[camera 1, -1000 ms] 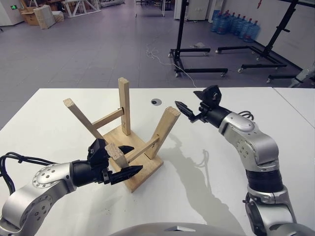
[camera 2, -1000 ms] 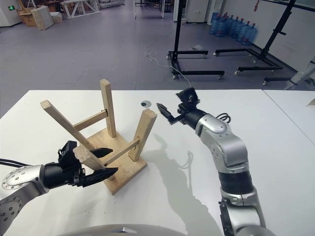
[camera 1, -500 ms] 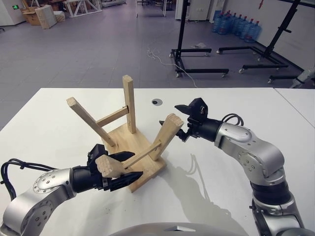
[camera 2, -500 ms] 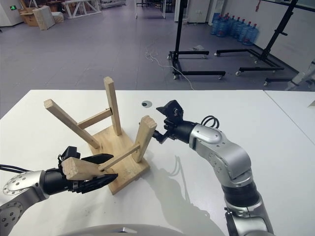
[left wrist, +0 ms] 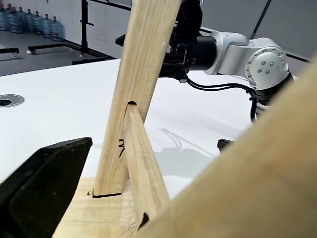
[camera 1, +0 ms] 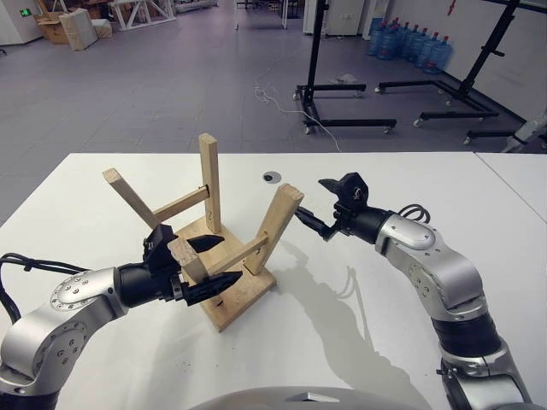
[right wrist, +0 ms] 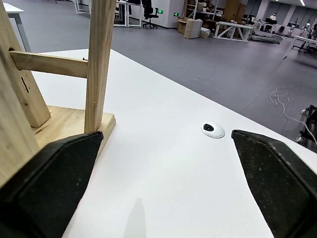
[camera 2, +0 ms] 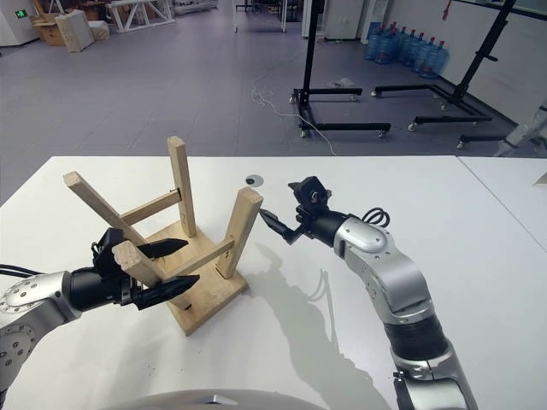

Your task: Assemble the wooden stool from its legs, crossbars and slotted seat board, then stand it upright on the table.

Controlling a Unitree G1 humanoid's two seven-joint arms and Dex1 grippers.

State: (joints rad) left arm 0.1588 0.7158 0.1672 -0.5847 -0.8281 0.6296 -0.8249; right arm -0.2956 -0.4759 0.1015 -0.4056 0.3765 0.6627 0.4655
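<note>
The wooden stool stands upside down on the white table, its seat board (camera 1: 231,303) flat and its four legs pointing up. Crossbars (camera 1: 181,203) join the legs. My left gripper (camera 1: 232,258) is open around the near leg (camera 1: 186,256), one finger on each side of it. My right gripper (camera 1: 308,197) is open, just to the right of the top of the right leg (camera 1: 278,226), with nothing between its fingers (right wrist: 49,178). In the left wrist view, that right leg (left wrist: 143,74) and a crossbar (left wrist: 141,163) fill the foreground.
A round cable grommet (camera 1: 271,178) sits in the table behind the stool. Open tabletop lies right of the stool and toward the front edge. A second table (camera 1: 521,171) adjoins on the right. Black stands (camera 1: 342,85) are on the floor beyond.
The stool, tilted half a second ago in my left gripper, has come back level and shifted left. My right gripper closed in on the right leg's top, then drew slightly away.
</note>
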